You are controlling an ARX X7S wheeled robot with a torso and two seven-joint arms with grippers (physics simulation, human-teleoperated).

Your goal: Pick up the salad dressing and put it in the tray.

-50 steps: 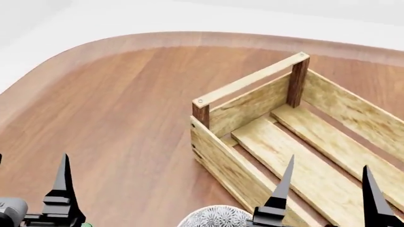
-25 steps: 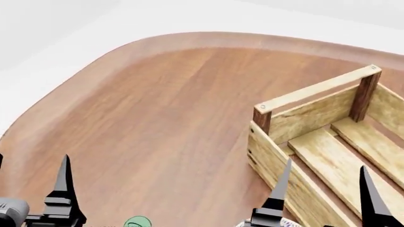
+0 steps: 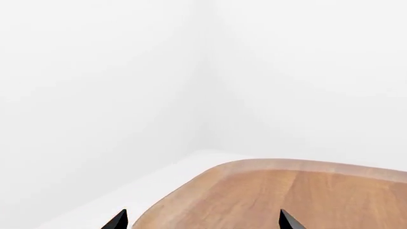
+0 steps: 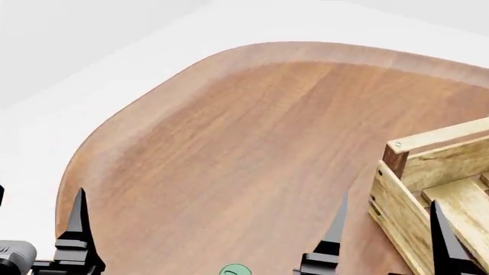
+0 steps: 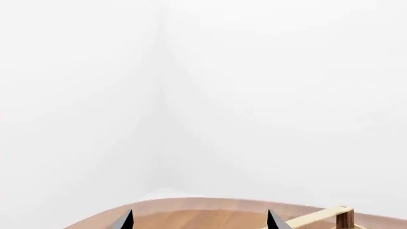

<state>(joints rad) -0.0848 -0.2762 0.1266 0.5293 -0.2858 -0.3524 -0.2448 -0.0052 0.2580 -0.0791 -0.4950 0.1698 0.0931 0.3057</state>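
Note:
Only the round green cap of the salad dressing (image 4: 235,270) shows, at the bottom edge of the head view; the bottle's body is out of view. The tray, a light-wood slatted crate (image 4: 428,189) with a dark corner post, stands at the right edge, and its corner shows in the right wrist view (image 5: 325,216). My left gripper (image 4: 38,196) is open and empty at the lower left, left of the cap. My right gripper (image 4: 390,200) is open and empty, between the cap and the crate's near corner. Both wrist views show only spread fingertips: left gripper (image 3: 202,220), right gripper (image 5: 200,220).
The rounded wooden table (image 4: 252,143) fills the head view, its curved edge running along the left and back. Beyond it is plain white floor and wall. The table edge also shows in the left wrist view (image 3: 267,164).
The head view has swung left: the crate slid to the right edge, the grey patterned bowl left the view, and the green cap appeared and moved right. Both grippers stay open.

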